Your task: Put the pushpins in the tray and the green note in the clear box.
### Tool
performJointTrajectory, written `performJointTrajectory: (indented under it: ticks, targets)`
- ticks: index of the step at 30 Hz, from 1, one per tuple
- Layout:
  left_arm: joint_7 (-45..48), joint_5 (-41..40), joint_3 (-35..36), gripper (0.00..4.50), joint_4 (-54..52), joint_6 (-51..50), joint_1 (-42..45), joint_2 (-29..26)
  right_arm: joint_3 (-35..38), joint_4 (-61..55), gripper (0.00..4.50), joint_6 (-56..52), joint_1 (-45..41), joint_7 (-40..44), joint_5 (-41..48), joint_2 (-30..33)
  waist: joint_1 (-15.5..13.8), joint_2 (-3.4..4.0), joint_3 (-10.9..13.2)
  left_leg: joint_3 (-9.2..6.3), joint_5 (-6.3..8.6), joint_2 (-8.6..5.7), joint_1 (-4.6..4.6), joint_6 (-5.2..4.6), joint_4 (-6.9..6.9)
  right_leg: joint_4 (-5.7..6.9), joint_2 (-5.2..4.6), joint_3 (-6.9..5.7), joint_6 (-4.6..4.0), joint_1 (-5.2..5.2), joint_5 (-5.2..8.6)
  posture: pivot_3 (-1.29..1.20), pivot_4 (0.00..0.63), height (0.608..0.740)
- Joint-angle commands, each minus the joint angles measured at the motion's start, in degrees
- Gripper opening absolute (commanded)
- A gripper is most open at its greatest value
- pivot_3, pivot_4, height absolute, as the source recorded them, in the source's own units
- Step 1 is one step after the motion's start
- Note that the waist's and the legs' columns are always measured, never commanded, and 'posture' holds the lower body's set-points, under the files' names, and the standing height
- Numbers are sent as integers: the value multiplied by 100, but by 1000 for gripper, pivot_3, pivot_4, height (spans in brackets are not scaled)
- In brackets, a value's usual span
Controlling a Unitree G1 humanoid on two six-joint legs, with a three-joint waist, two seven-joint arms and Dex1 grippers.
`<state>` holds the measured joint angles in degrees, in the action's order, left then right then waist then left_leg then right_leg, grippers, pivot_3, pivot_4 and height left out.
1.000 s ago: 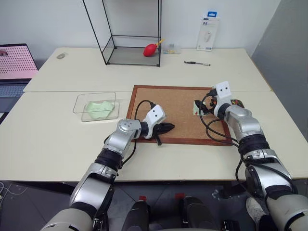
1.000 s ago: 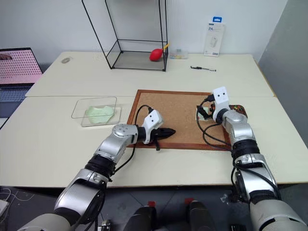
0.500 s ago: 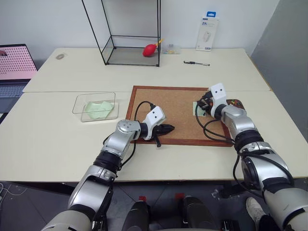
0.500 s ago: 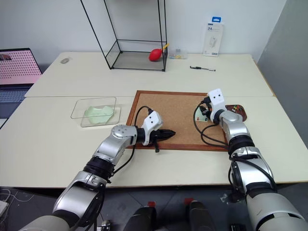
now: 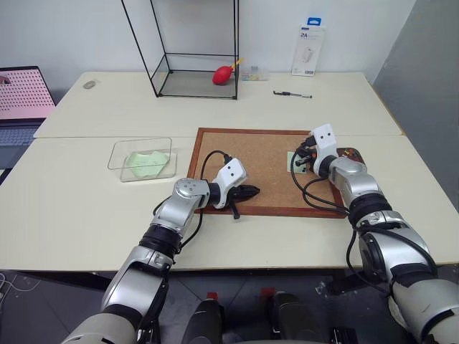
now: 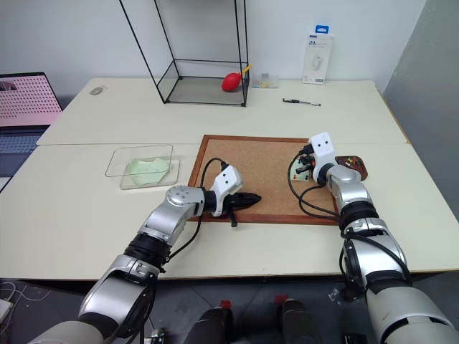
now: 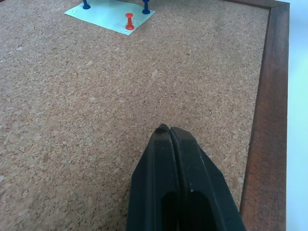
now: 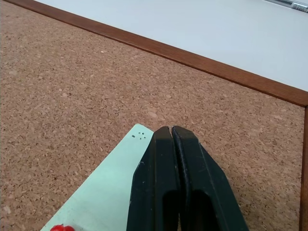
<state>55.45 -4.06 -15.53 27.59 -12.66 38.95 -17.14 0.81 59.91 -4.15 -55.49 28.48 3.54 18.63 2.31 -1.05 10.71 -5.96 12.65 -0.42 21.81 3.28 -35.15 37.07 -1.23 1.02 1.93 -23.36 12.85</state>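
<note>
The right end effector (image 8: 171, 132) has clenched over the green note (image 8: 103, 195) — empty, apparently — so reopen, straddle a pushpin (image 7: 129, 20) at the note's corner.

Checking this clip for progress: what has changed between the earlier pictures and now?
The right gripper, over the green note on the corkboard, has drawn slightly away from the tray, and its fingers have shut; whether they pinch a pushpin cannot be told. The left gripper stayed shut over the corkboard's near edge. The note is still pinned; the clear box has not moved.
</note>
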Motion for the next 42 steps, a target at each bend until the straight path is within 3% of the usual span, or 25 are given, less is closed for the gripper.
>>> performJointTrajectory:
  ticks: [1,6,11,25,34,42]
  targets:
    - [-14,208,-171,0,227,-129,-170,-2,134,-461,62,194,-109,175,113,7,1,0,0,0,0,0,0,0,0,0,0,0,0,0,0,0,150,740]
    - [-19,217,-164,0,279,-105,-138,-7,71,-401,658,180,-102,85,-32,77,1,1,-1,0,0,0,-1,0,0,1,0,-1,0,1,0,0,150,740]
    - [-13,225,-156,0,317,-81,-112,-27,-40,-148,1660,51,-202,14,-205,58,2,2,-1,0,0,0,-2,0,0,1,0,0,0,1,0,0,150,740]
    - [9,218,-151,0,312,-58,-112,-39,-5,513,1660,100,-455,-267,-410,-59,7,5,-3,0,0,0,-4,0,-1,2,0,1,0,2,0,0,150,740]
    - [-6,276,-178,0,365,-133,-137,-94,91,574,91,159,-508,-268,-378,-114,7,6,-4,0,0,0,-4,0,-1,3,0,1,0,2,0,0,150,740]
    - [-121,344,-204,0,656,-373,25,-48,173,379,9,120,-506,-173,-298,-83,6,7,-5,0,0,-1,-4,0,-1,4,0,0,0,3,-1,0,150,740]
